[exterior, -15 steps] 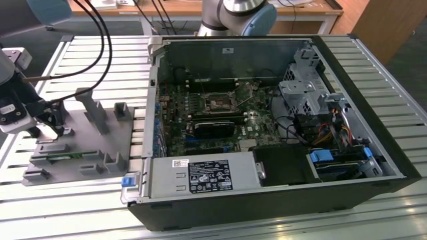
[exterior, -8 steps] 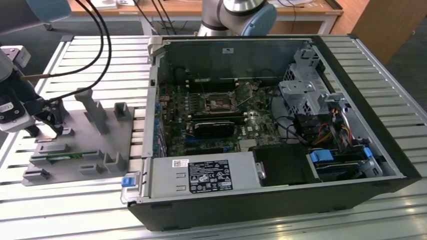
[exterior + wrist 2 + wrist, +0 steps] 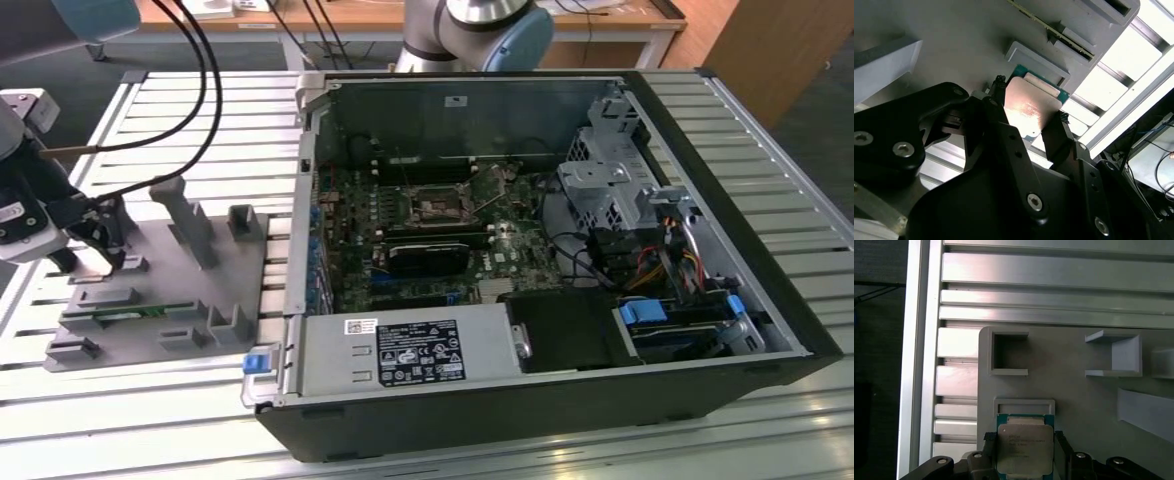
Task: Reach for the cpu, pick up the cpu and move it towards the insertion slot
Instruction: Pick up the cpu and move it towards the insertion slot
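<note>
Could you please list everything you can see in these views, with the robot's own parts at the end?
cpu: one, silvery top, green rim; over the fixture's corner pocket, between the gripper's fingers.
fixture: one, grey; on the table at the exterior view's left.
circuit strip: one, green; lying in a slot of the fixture.
computer case: one, black, open; on the table, centre and right of the exterior view.
insertion slot: one, silvery frame, dark centre; on the motherboard inside the case.
card: one, black, long; just below the slot.
table: one, slatted aluminium; under everything.
arm: one, silver and blue; behind the case.
gripper: one, black; closed on the cpu's sides.
</note>
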